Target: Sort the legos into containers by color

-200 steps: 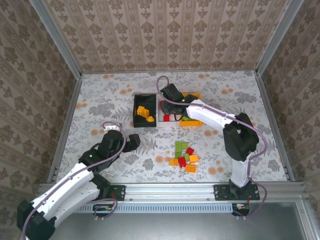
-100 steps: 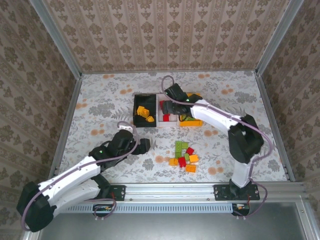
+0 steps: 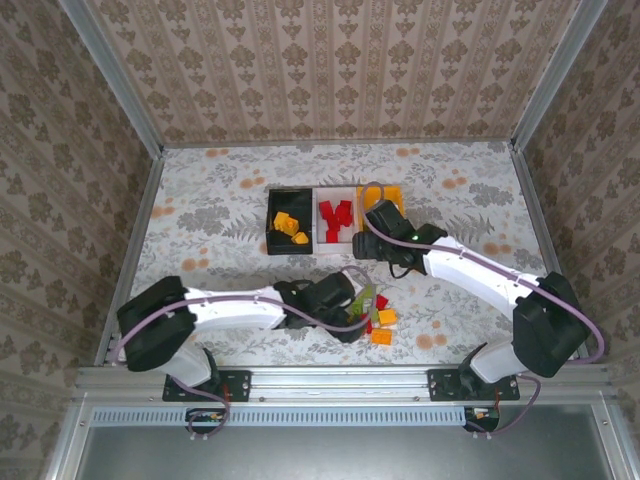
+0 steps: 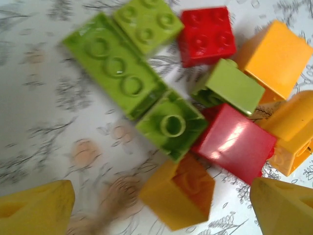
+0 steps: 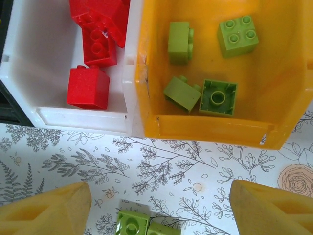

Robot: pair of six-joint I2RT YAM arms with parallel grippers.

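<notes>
The loose legos point(image 3: 372, 315) lie in a heap on the robot's side of the white bin point(image 5: 83, 116), apart from it. The left gripper point(image 4: 161, 210) hangs open over them. The right gripper point(image 5: 156, 210), open and empty, is just before that bin's right corner.

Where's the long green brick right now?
On the table at the left edge of the loose pile in the left wrist view: the long green brick lies next to a square green brick, left of a red brick.
</notes>
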